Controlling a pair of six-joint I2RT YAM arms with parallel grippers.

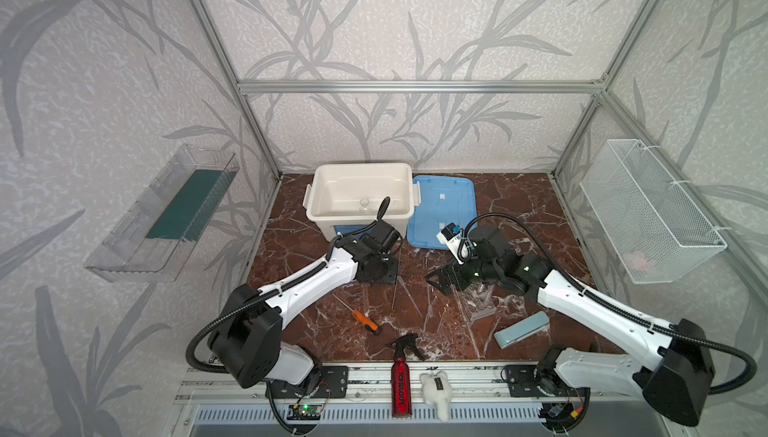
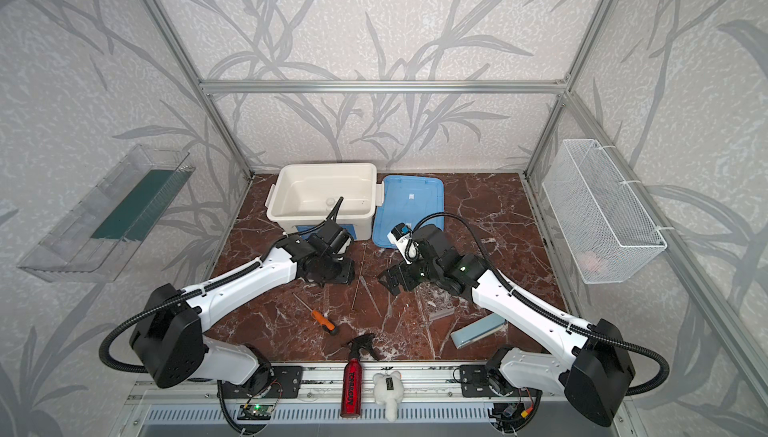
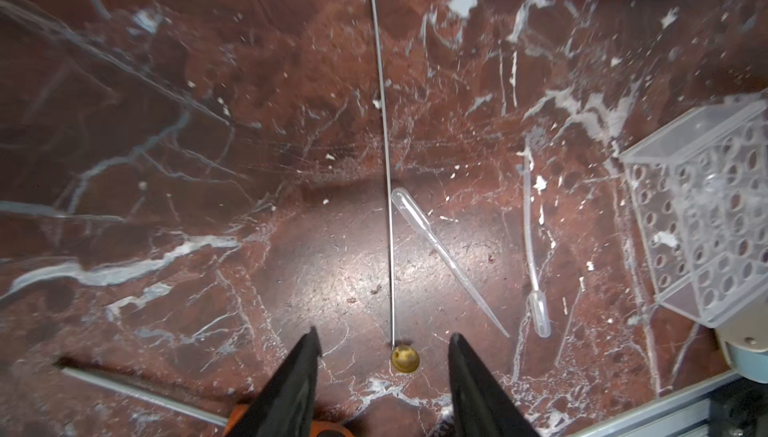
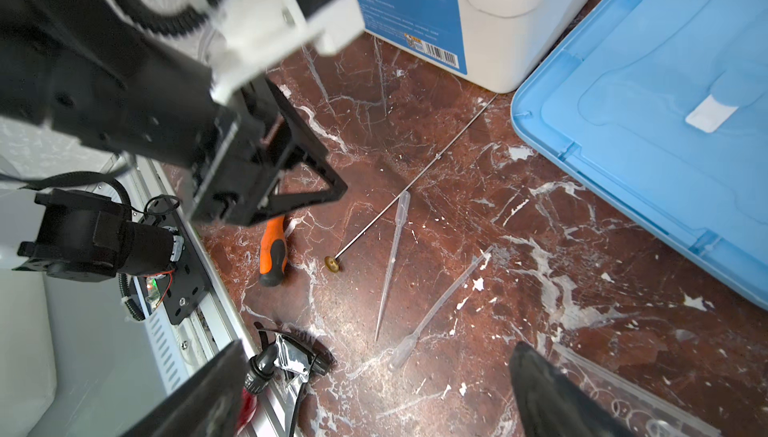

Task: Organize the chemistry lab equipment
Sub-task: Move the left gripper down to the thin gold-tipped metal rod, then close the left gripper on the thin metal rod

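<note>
- One small clear cup (image 1: 364, 203) sits inside the white bin (image 1: 320, 190) at 12 o'clock.
- Two droppers (image 3: 446, 258), a thin metal rod (image 3: 384, 156) and the tube rack (image 3: 706, 214) lie on the tabletop centre, unsorted.
- Left gripper (image 3: 382, 376) hangs half-spread over the rod's brass end, gripping nothing; right gripper (image 4: 374, 397) is spread wide, empty.
</note>
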